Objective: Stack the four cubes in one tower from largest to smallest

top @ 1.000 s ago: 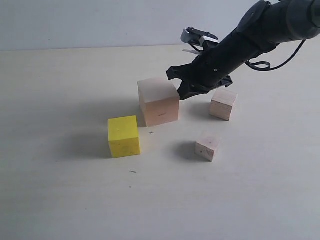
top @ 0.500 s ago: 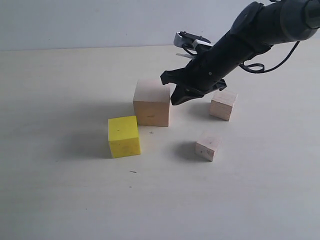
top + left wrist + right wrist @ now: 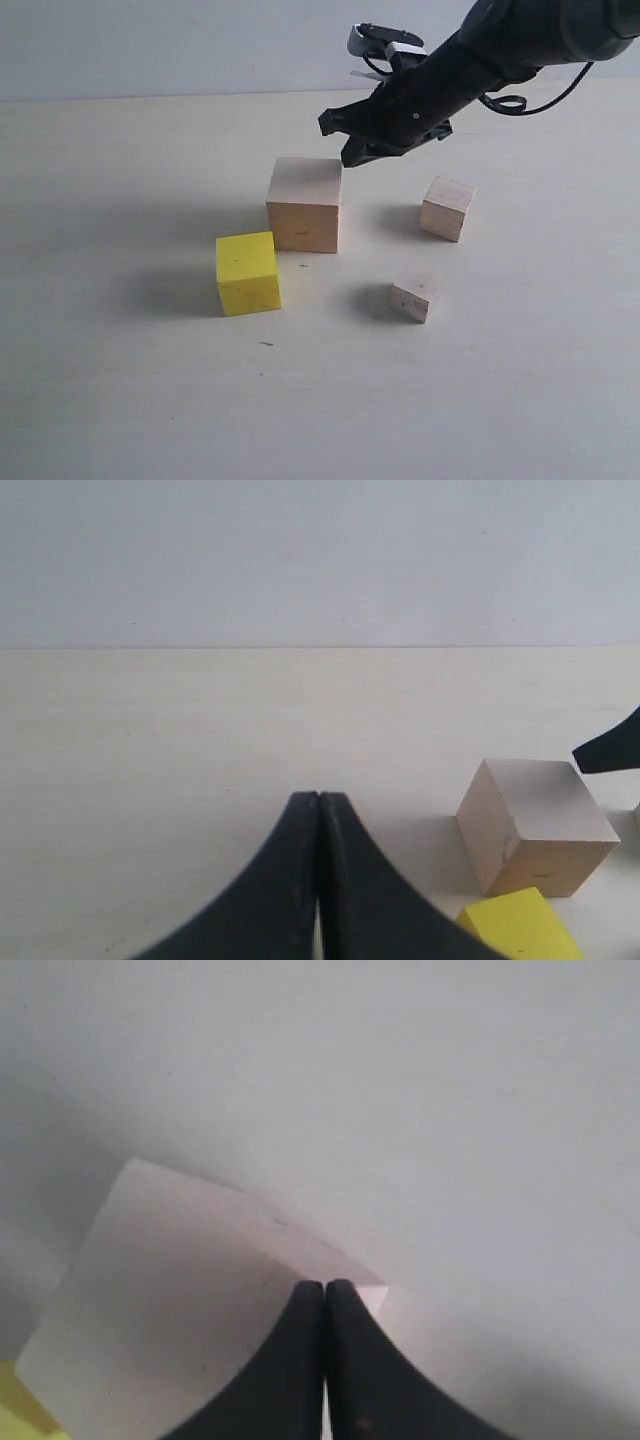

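On the table's left side, catalogued from left to right in the exterior view:

1. Left gripper [image 3: 318, 810]. It is seen only in its own wrist view. The black jaws are pressed together with nothing between them, high over bare table, with the yellow and large cubes off to one side.

2. Bright yellow painted cube [image 3: 247, 272], second in size. It rests flat, near the large cube's front-left corner but apart from it. It is probably rigid and light, and the paint may be slicker than raw wood. Take it by two opposite side faces at mid-height.

3. Large pale bare-wood cube [image 3: 305, 205], meant as the base of the tower. It rests flat with its top bare. It is likely the heaviest piece and wide for your jaws, so it is best left where it stands.

4. Right gripper [image 3: 323, 1290]. Its jaws are clenched and hold nothing. It hangs above the large cube's far right corner, clear of it.

5. Smallest bare light-wood cube [image 3: 416, 292]. It stands alone at front right, turned corner-on. It is very light and easily nudged, so square your jaws to its faces first.

6. Small bare light-wood cube [image 3: 446, 208]. It sits behind the smallest cube and well apart from the large one. The raw grain should give your pads good friction.

Nothing is stacked yet.

Surface: the pale matte tabletop [image 3: 120, 400] looks level and carries a few small dark specks. Cubes may slide on it if pushed.

Room: a plain pale wall [image 3: 150, 50] stands behind the table, and the light is even with soft shadows.
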